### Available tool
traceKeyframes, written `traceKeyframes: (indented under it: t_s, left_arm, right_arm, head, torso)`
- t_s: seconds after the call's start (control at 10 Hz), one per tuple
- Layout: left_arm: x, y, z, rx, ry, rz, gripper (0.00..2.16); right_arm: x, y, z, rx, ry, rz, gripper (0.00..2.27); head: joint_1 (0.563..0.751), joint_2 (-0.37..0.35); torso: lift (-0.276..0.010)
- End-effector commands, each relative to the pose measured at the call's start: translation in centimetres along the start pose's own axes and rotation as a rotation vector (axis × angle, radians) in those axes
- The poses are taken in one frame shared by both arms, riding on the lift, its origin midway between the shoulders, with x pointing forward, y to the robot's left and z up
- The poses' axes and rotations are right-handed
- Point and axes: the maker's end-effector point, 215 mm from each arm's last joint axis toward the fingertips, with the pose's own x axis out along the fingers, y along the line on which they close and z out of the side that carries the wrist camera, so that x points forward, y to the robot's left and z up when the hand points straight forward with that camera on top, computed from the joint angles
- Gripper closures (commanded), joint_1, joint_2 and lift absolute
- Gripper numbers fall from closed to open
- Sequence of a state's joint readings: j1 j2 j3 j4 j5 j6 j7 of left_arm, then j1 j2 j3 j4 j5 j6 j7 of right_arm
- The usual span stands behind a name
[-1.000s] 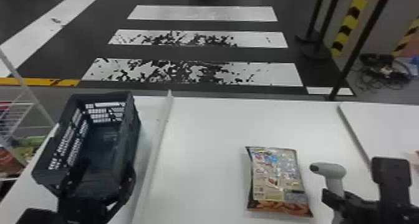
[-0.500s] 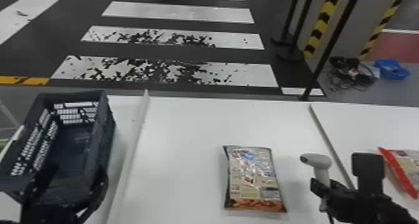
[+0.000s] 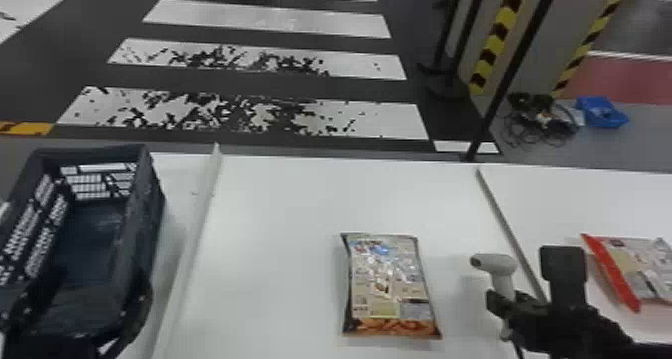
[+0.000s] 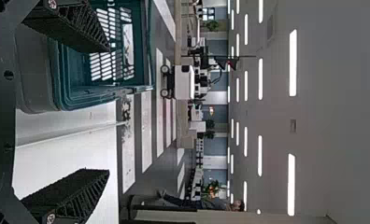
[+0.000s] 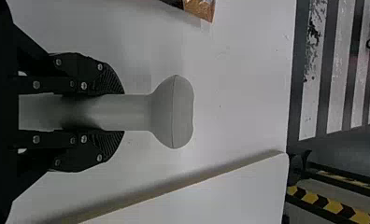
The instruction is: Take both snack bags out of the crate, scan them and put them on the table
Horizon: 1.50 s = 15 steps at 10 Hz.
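One snack bag (image 3: 387, 288) lies in the middle of the white surface (image 3: 280, 208) in the head view, and a red-edged bag (image 3: 632, 270) is to the right. The crate (image 3: 145, 223) is at the left. Putting the scanner down looks like the job now: lower it to the table and let go.

In the left wrist view, the left jaws are wide apart.

In the right wrist view, the right jaws squeeze the scanner's handle.
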State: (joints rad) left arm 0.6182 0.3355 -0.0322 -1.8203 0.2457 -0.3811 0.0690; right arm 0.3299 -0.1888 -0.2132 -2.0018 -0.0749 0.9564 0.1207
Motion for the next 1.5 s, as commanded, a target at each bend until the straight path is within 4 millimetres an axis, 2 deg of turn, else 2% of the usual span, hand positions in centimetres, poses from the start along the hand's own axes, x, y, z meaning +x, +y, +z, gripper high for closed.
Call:
traceKeyframes:
  t_s: [0.0, 0.9, 1.0, 1.1, 1.2, 1.3, 1.4]
  left_arm:
    - [0.0, 0.0, -0.1, 0.000, 0.002, 0.001, 0.07]
    - [0.0, 0.0, -0.1, 0.001, 0.001, 0.000, 0.07]
    - [0.0, 0.0, -0.1, 0.000, 0.001, 0.001, 0.07]
    - [0.0, 0.0, -0.1, 0.000, 0.001, 0.001, 0.07]
    - [0.0, 0.0, -0.1, 0.000, 0.002, 0.001, 0.07]
    - [0.0, 0.0, -0.1, 0.000, 0.002, 0.001, 0.07]
    - [0.0, 0.0, -0.1, 0.000, 0.002, 0.001, 0.07]
  right_arm:
    - [0.4, -0.4, -0.4, -0.002, 0.013, -0.004, 2.25]
    - [1.6, -0.9, -1.4, -0.005, 0.045, -0.011, 2.25]
    - [1.6, -0.7, -1.3, -0.002, 0.043, -0.007, 2.09]
    - [1.6, -0.6, -1.5, -0.001, 0.046, -0.006, 1.56]
    - [1.6, -0.6, -1.7, -0.002, 0.049, -0.005, 0.82]
    - [1.6, -0.6, -1.7, -0.003, 0.050, -0.005, 0.20]
    - [1.5, -0.7, -1.7, -0.002, 0.049, -0.008, 0.01]
  head:
    - [0.695, -0.121]
    - [0.695, -0.139]
    - [0.695, -0.138]
    - [0.695, -0.137]
    - [0.695, -0.135]
    - [0.695, -0.134]
    - [0.695, -0.134]
  torso:
    - [-0.092]
    - [-0.092]
    - [-0.092]
    - [-0.092]
    - [-0.092]
    - [-0.092]
    - [-0.092]
